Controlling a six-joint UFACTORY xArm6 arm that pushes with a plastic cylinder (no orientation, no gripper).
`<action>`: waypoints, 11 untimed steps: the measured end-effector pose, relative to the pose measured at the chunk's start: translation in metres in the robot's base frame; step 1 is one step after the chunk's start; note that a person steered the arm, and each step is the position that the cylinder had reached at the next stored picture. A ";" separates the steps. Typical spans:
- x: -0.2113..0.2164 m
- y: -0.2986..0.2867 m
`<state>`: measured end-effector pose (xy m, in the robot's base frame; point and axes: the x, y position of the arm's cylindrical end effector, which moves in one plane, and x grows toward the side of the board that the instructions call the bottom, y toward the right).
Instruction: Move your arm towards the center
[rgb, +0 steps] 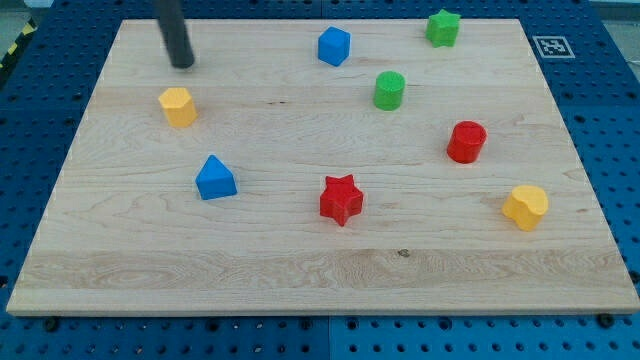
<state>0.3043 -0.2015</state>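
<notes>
My tip (183, 65) sits near the board's (300, 270) top-left corner, just beyond the yellow block (177, 106), not touching it. No gripper on this rig, just a rod, so no open/closed state to give. The goal, the board's centre, is bare wood btwn the green cylinder (389, 90) and red star (340, 199). A diagonal path there looks open, passing right of the yellow block and above the blue block (215, 178).

My tip (183, 65) is just beyond the yellow hexagonal block (177, 106), top-left.
</notes>
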 end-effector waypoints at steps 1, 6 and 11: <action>0.026 -0.001; 0.034 -0.041; 0.062 0.046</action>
